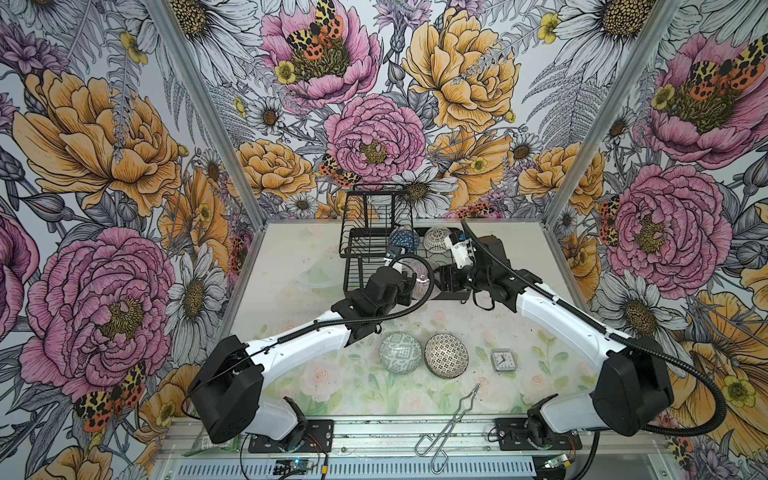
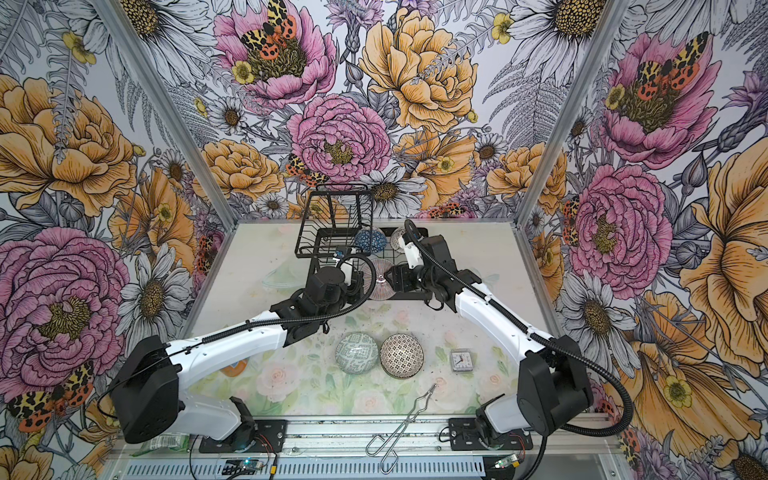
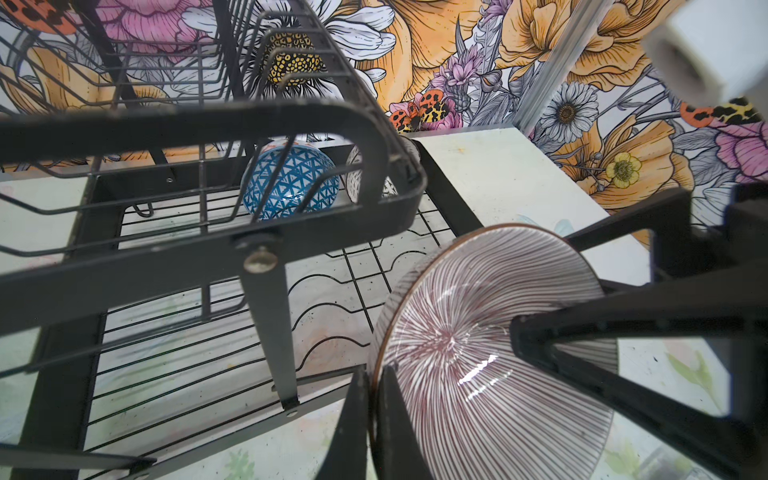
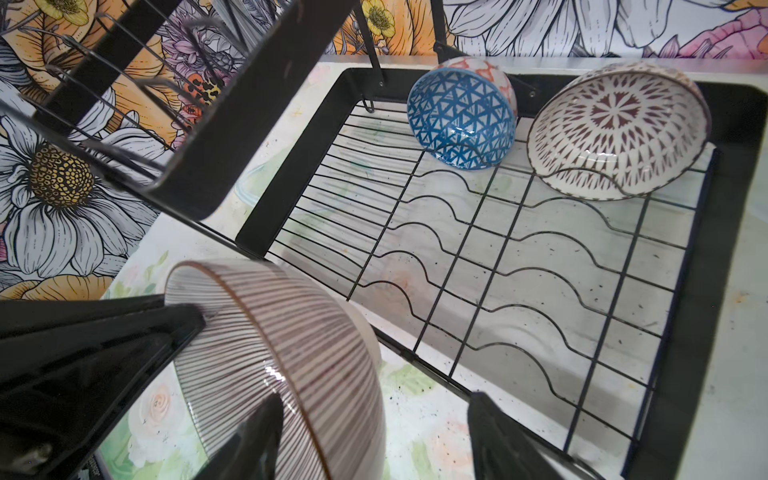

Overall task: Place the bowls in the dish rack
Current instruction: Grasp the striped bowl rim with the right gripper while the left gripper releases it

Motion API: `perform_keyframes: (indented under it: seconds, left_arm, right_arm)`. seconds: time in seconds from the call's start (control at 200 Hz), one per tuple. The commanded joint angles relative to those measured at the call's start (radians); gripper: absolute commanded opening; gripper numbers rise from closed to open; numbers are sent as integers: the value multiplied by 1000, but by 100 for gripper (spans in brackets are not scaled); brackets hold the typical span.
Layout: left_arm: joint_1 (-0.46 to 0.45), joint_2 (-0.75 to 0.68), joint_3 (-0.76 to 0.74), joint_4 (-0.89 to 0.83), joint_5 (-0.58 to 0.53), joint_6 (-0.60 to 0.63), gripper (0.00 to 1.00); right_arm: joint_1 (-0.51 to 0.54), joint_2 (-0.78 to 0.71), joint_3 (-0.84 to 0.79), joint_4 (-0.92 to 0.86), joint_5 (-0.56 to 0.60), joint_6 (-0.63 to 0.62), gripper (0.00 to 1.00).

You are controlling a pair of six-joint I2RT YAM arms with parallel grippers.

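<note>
The pink-striped bowl [image 3: 478, 353] [image 4: 282, 353] hangs tilted above the front edge of the black wire dish rack [image 4: 727, 208] [image 1: 351, 253]. My left gripper [image 3: 376, 374] is shut on its rim. My right gripper [image 4: 374, 399] is open and straddles the opposite rim, one finger inside the bowl and the other well clear outside. Two bowls lean in the rack's far slots: the blue-triangle bowl [image 4: 461, 120] [image 1: 402, 240] and the dotted bowl [image 4: 615, 129] [image 1: 436, 240]. In both top views the green-grey maze bowl [image 1: 400, 351] [image 2: 356, 352] and the black-white mosaic bowl [image 1: 446, 355] [image 2: 402, 355] sit on the table.
A clear glass dish [image 1: 318, 276] lies left of the rack. A small clock [image 1: 500, 359] stands right of the mosaic bowl, and metal tongs [image 1: 449, 424] lie at the front edge. The rack's raised upper tier [image 3: 208, 124] overhangs its left part.
</note>
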Motion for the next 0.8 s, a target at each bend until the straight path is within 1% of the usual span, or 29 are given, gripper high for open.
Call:
perform_keyframes:
  seconds: [0.0,0.175,0.235,0.3,0.425,0.56,0.63,0.681,0.796]
  left_arm:
    - [9,0,42,100,23,10,0]
    - [12,5,53,99,22,15,0]
    - [12,8,56,99,24,17,0]
    - [13,11,58,101,31,18,0]
    - [13,17,68,93,45,21,0]
    - [13,23,72,87,63,24,0]
    - [13,30,79,80,82,24,0]
    - [13,36,84,76,93,24,0]
    - [12,43,89,66,103,20,0]
  right_arm:
    - [6,16,34,11,-7,22,64]
    - [9,26,39,11,-9,31,56]
    - [11,31,42,11,-11,34,51]
    - [12,37,43,12,-11,36,49]
    - [14,40,43,12,0,31,42]
    - [14,37,45,11,7,27,28]
    - [14,35,46,12,10,25,24]
    - [14,34,48,11,14,24,18]
    - [14,30,47,9,23,24,11]
